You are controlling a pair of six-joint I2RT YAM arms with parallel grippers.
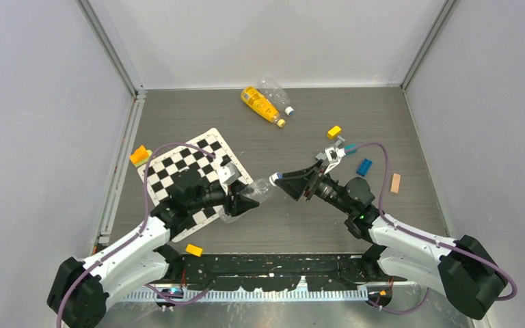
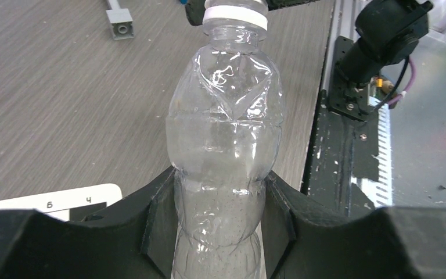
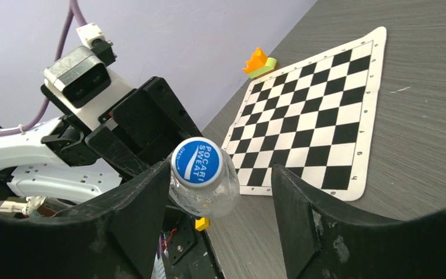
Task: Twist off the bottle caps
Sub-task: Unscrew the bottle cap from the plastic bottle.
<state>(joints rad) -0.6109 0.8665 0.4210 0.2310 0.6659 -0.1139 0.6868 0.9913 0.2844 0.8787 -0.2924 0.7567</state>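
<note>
Grey wood-grain surface [image 1: 383, 116], pale walls all round, and the action is mid-table. The left gripper [image 2: 220, 197] is clamped on the belly of a clear crinkled bottle [image 2: 223, 133], holding it off the surface with the neck pointing across at the other arm. The blue cap [image 3: 196, 161] is on the neck. The right gripper [image 3: 220, 180] meets it head-on, jaws apart, one finger [image 3: 145, 192] right beside the cap and the other clear of it, so there is no grip.

By my reading this is the unscrewing of the first bottle. The next move calls for the right jaws to close squarely on the cap, then a wrist roll while the left holds firm.

The left arm reaches forward over the chessboard mat [image 1: 198, 171], and the right arm is bent at the elbow, forearm aimed left. A yellow-orange bottle [image 1: 260, 104] and another clear bottle [image 1: 275, 92] lie by the far wall.
</note>
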